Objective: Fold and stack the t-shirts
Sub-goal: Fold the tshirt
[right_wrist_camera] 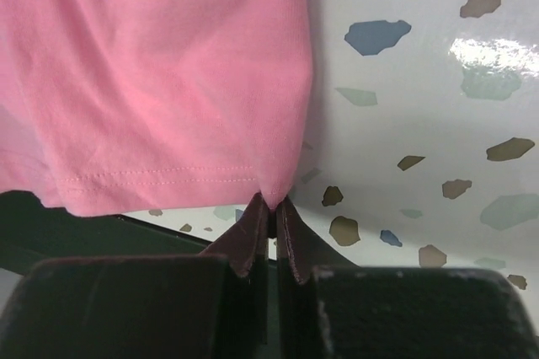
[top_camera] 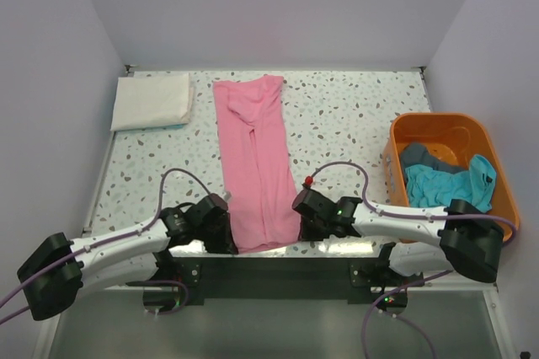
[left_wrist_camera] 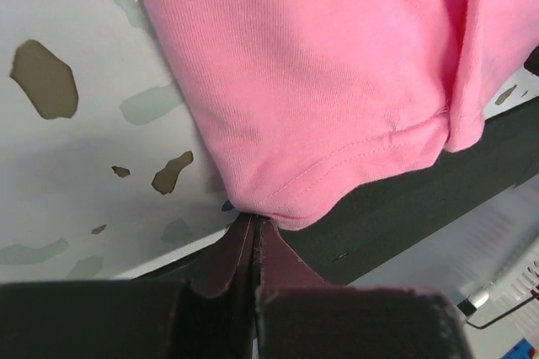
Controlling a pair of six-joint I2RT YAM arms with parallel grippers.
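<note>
The pink t-shirt (top_camera: 257,157) lies as a long narrow strip down the middle of the table, its hem at the near edge. My left gripper (top_camera: 226,239) is shut on the hem's left corner; the left wrist view shows the pink cloth (left_wrist_camera: 337,81) pinched at the fingertips (left_wrist_camera: 240,241). My right gripper (top_camera: 300,222) is shut on the hem's right corner; the right wrist view shows the cloth (right_wrist_camera: 152,81) nipped between the fingertips (right_wrist_camera: 253,233). A folded white t-shirt (top_camera: 152,100) lies at the back left. Teal (top_camera: 446,182) and grey (top_camera: 421,157) shirts sit crumpled in the basket.
The orange plastic basket (top_camera: 404,131) stands at the right side of the speckled table (top_camera: 345,115). The table's near edge and a dark rail (top_camera: 269,270) run just below both grippers. White walls close the back and sides.
</note>
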